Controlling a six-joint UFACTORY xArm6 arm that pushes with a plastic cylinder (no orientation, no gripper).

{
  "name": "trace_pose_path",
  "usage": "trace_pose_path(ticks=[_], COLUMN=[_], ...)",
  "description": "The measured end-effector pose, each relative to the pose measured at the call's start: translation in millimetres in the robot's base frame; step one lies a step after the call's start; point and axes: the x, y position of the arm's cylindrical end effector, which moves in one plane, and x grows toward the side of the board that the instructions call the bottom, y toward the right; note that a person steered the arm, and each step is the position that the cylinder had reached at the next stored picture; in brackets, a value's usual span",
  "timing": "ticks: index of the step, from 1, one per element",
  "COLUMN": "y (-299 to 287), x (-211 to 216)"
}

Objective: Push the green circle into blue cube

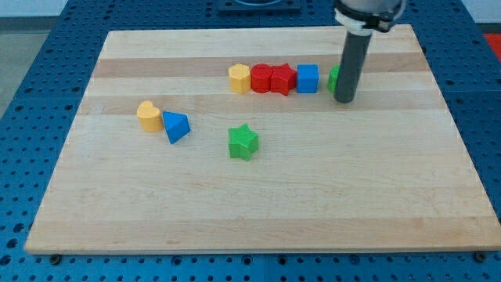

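Note:
The green circle (pixel 333 79) is mostly hidden behind my rod; only its left edge shows, just right of the blue cube (pixel 308 77) with a small gap between them. My tip (pixel 345 100) rests on the board in front of the green circle, at its right and bottom side. The blue cube is the right end of a row of touching blocks near the view's top.
Left of the blue cube in the row stand a red star (pixel 283 78), a red block (pixel 261 78) and a yellow hexagon (pixel 239 78). A green star (pixel 243 142) lies mid-board. A yellow block (pixel 148 116) and a blue triangle (pixel 176 126) sit at the view's left.

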Motion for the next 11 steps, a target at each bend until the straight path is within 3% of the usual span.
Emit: trace_pose_path(ticks=[2,8,11], y=[29,10,-47], x=[-15,-18,131])
